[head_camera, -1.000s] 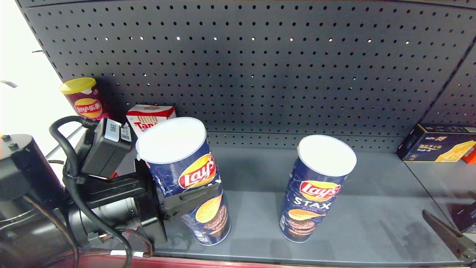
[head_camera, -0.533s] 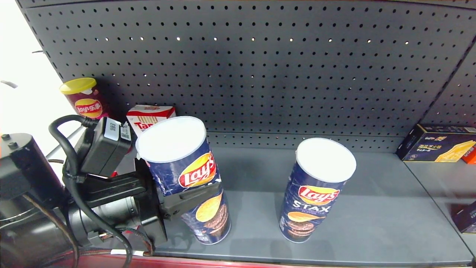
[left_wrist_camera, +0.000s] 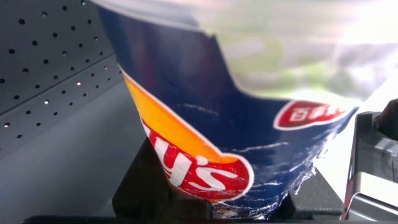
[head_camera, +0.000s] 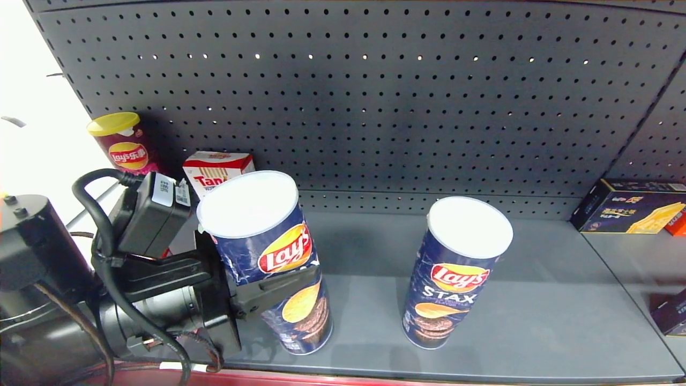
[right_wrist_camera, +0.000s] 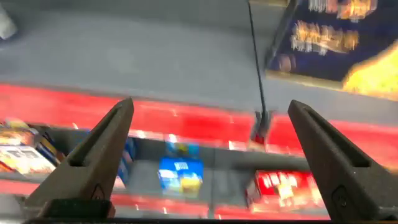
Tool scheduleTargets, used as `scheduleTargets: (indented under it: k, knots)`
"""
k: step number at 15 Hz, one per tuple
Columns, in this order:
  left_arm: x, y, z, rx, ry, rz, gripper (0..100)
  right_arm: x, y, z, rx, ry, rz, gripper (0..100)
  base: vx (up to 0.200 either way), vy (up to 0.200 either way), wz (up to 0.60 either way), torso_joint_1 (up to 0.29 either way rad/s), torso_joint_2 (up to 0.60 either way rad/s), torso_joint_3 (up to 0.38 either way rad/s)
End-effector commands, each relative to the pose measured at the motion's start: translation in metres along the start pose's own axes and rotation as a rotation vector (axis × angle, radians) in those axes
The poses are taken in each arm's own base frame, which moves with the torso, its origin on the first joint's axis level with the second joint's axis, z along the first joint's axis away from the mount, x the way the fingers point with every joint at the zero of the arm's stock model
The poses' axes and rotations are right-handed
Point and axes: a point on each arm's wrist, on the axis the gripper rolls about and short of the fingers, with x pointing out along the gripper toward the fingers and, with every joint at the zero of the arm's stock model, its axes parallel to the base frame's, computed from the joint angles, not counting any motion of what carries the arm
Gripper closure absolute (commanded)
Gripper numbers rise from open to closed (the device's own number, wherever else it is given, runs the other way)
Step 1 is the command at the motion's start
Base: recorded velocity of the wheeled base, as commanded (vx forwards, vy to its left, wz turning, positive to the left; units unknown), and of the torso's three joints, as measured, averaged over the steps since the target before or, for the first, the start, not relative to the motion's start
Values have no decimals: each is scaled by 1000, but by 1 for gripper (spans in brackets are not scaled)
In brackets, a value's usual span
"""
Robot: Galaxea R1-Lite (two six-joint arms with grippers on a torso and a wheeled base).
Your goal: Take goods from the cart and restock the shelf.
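Grey shelf (head_camera: 536, 321) runs across the scene, with a red strip (head_camera: 321, 379) along its near edge.

Nearest of all, the right gripper (right_wrist_camera: 211, 104) hangs in front of that strip (right_wrist_camera: 186, 118), at the right end. Its two fingers are spread wide with nothing between them. Beyond and below it, a lower shelf (right_wrist_camera: 205, 186) carries small packs, too blurred to tell apart.

At near left, the left gripper (head_camera: 265, 289) comes in from the left side and pinches the left can (head_camera: 278, 249) at mid-height. One dark finger (head_camera: 278, 287) crosses the can's near face. This blue can stands upright under a white lid, its base down at the shelf close to the near edge. In the left wrist view the can's wall (left_wrist_camera: 217, 143) looks creased where the fingers press it.

Right of it, well apart, the right can (head_camera: 455, 279) stands upright alone on the shelf. It is the same blue kind with a white lid, and no gripper touches it.

At the near right edge sits part of a dark box (head_camera: 670, 311).

Farther back on the left, a red-and-white biscuit box (head_camera: 217, 169) stands just behind the left can. A maroon can (head_camera: 126, 145) with a yellow lid stands to its left. At far right, a blue box (head_camera: 632, 212) stands on edge against the back.

Behind everything rises the dark pegboard (head_camera: 375, 107).
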Motion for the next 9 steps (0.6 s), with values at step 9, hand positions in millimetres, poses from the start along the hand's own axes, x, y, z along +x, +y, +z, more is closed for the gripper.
scheduleTargets:
  k: [9]
  knots:
    - [2,1,3,43,-10,15,100,-3,-4,1,52,4,-355,0,0,0,0,0,0,0]
